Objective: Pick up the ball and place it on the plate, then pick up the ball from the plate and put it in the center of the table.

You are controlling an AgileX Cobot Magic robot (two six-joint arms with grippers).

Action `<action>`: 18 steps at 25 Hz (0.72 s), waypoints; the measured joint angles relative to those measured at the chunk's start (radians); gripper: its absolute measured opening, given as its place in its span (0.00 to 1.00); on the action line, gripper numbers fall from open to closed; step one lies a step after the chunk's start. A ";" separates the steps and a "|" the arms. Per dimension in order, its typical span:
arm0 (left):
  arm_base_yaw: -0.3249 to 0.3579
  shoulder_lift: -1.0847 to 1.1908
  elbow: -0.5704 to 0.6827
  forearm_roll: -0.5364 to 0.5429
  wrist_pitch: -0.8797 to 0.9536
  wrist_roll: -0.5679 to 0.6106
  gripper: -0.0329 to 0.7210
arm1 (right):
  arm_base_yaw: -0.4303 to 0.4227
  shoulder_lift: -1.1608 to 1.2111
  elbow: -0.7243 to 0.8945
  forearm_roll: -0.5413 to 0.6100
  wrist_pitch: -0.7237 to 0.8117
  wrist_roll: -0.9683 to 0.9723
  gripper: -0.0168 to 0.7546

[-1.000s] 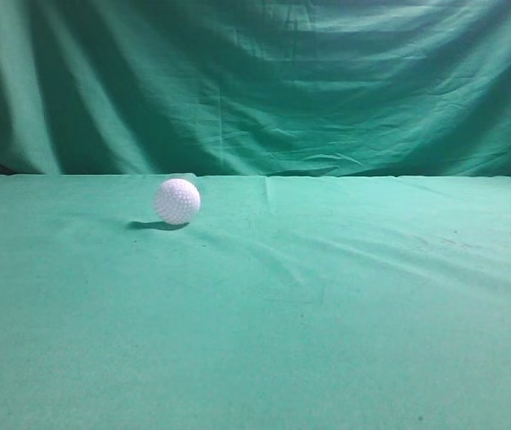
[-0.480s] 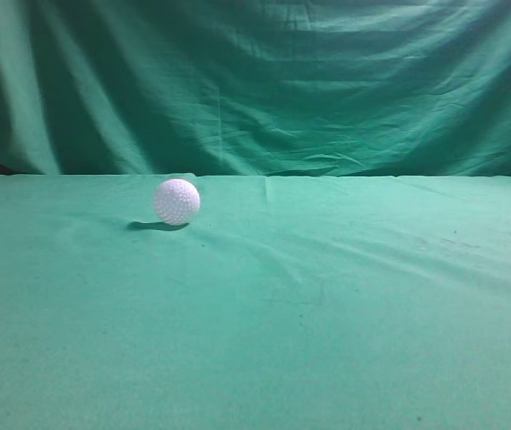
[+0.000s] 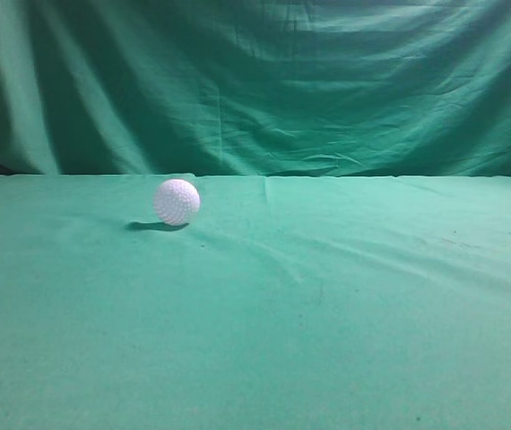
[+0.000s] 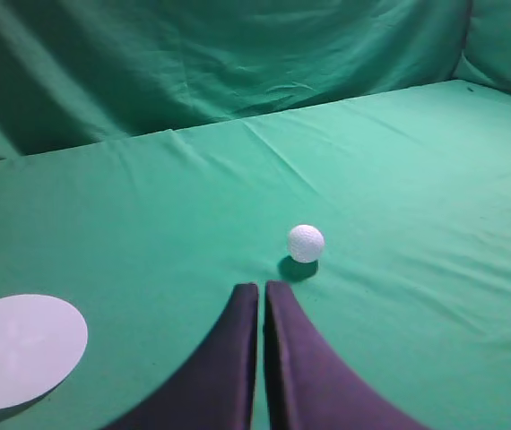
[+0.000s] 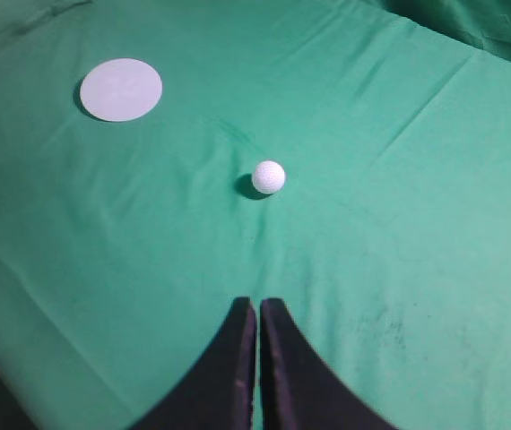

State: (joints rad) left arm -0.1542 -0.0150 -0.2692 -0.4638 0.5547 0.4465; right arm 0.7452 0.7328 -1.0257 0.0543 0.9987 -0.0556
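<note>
Ball (image 4: 306, 243) sits on table (image 4: 435, 179), plate (image 4: 21, 348) apart. Our left gripper (image 4: 261, 288) and right gripper (image 5: 257, 305) pinched closed, empty. We judge first pickup next: open fingers, reach ball.

Table (image 3: 345, 340) cover: matt green cloth, slightly wrinkled; ball (image 3: 177, 201) on it: white, dimpled, matt; plate (image 5: 122, 89): pale, flat, smooth; curtain (image 3: 327, 81) behind table: darker creased cloth.
</note>
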 joint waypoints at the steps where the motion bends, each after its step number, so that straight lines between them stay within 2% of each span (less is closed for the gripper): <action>1: 0.000 0.000 0.019 -0.002 -0.019 0.000 0.04 | 0.000 -0.031 0.046 0.013 -0.024 0.000 0.02; 6: 0.000 0.000 0.088 -0.014 -0.093 0.000 0.04 | 0.000 -0.192 0.260 0.068 -0.159 0.000 0.02; 11: 0.000 0.000 0.103 -0.033 -0.119 0.000 0.04 | 0.000 -0.313 0.458 0.093 -0.290 0.000 0.02; 18: 0.000 0.000 0.109 -0.042 -0.119 0.000 0.04 | 0.000 -0.360 0.599 0.186 -0.404 0.002 0.02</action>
State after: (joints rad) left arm -0.1542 -0.0150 -0.1607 -0.5058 0.4357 0.4465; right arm 0.7452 0.3724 -0.4271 0.2408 0.5948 -0.0539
